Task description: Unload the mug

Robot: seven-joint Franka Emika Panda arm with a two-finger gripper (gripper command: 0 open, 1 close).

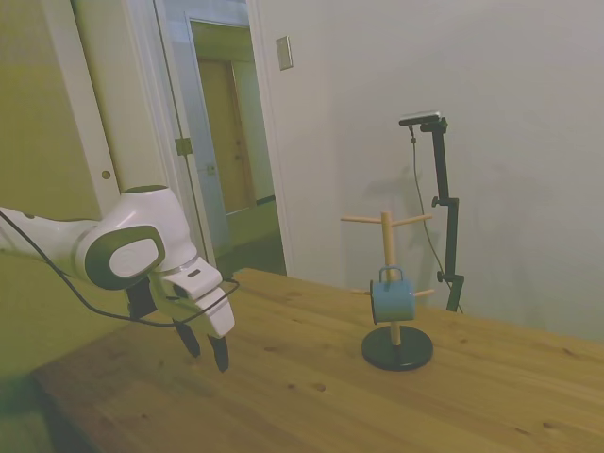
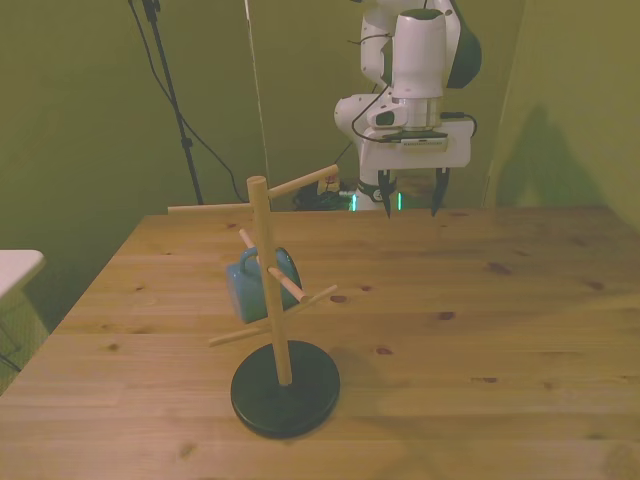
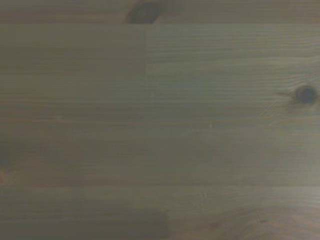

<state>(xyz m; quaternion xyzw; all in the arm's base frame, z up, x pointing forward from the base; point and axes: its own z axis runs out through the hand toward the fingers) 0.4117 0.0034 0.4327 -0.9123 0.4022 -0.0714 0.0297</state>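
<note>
The light blue mug hangs by its loop handle on a lower peg of a wooden mug tree with a round black base. The tree stands on the wooden table, toward the front view's left. My gripper hovers just above the table near its far edge, well away from the mug, pointing down. It is open with nothing between its fingers. The wrist view holds only bare table planks with two dark knots.
The tree's upper pegs stick out sideways above the mug. A white object sits past the table's edge at the front view's left. Bare wood lies between gripper and tree.
</note>
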